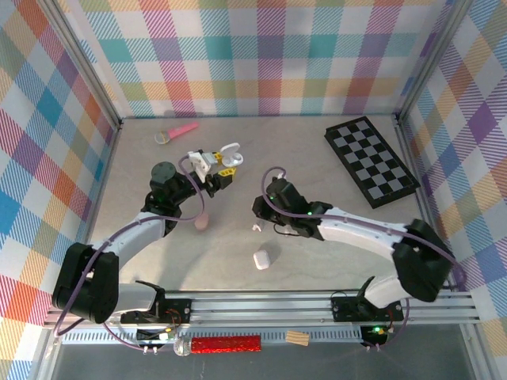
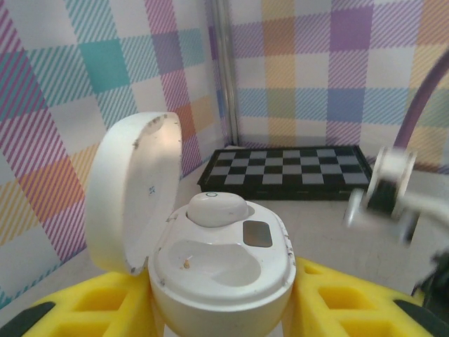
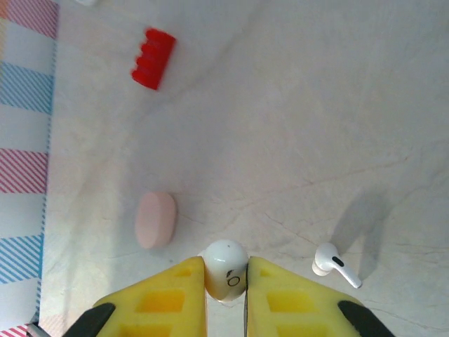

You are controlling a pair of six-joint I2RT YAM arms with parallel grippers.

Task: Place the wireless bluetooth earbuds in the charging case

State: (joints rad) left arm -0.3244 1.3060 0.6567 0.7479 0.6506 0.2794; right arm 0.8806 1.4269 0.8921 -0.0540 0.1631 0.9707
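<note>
From above: my left gripper (image 1: 220,168) is pressed against the sides of an open white charging case (image 1: 229,152), left of centre and towards the far side of the table (image 1: 309,170). My right gripper (image 1: 259,210) sits near the centre, pointing left. A loose earbud (image 1: 256,228) lies on the table just near of it. A closed white case (image 1: 262,258) lies nearer still, and a pink case (image 1: 202,223) lies to the left. A chessboard (image 1: 371,161) sits at the far right. A small pink-handled item (image 1: 176,132) lies far left, possibly a brush; it is too small to tell.

Left wrist camera: my yellow fingers (image 2: 91,309) hold the charging case (image 2: 221,270) on both sides, lid standing up on the left. A seated earbud (image 2: 217,208) fills the far slot; the near slot is hollow. The chessboard (image 2: 287,172) lies beyond.

Right wrist camera: my right gripper (image 3: 226,281) pinches a white pinched earbud (image 3: 226,269) between its yellow fingers (image 3: 175,295). The loose earbud (image 3: 335,263) lies to the right on the table, the pink case (image 3: 155,220) to the left, and a red ridged block (image 3: 153,48) sits further off.
</note>
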